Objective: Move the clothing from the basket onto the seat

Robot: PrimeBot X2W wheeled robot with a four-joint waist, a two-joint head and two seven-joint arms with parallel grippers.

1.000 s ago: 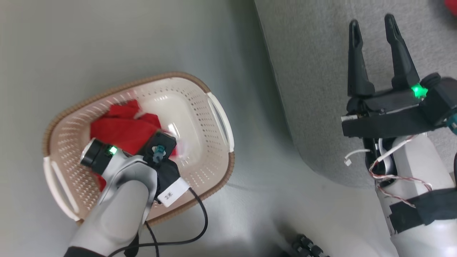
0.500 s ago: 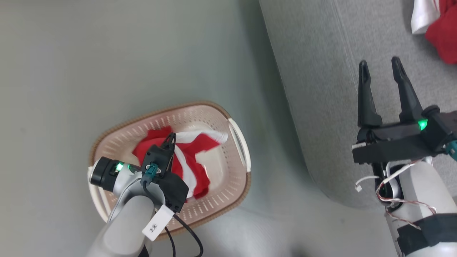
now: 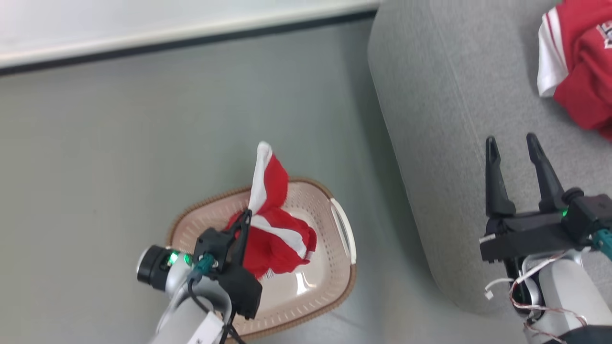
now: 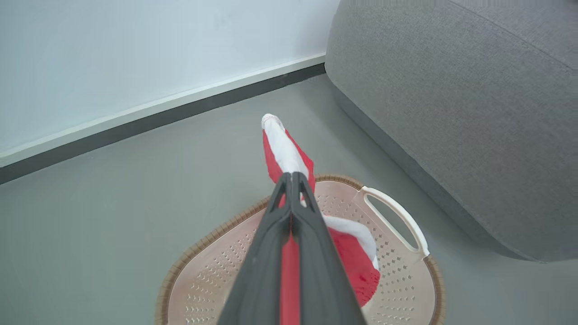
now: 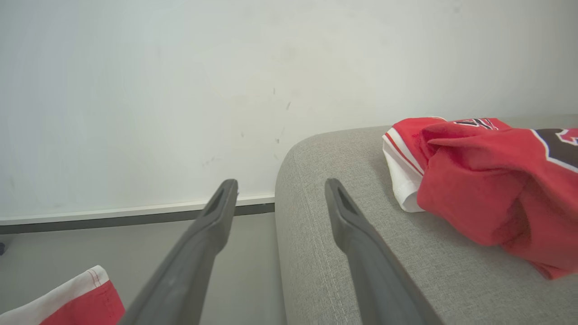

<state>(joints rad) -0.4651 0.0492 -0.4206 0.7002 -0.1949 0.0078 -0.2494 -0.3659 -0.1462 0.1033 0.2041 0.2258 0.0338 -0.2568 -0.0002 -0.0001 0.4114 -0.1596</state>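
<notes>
Grey floor; my left gripper, clamped on red white-striped fabric garment, has lifted it off cream perforated plastic basket beneath; right gripper wide, empty. Grey sofa next.

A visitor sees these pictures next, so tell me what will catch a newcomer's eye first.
First the red garment with white stripes, pinched in the shut left hand above the cream basket on the grey floor. Next the red jersey, lying on the grey sofa at the head view's upper right, with the open right hand hovering empty near the sofa's edge.
</notes>
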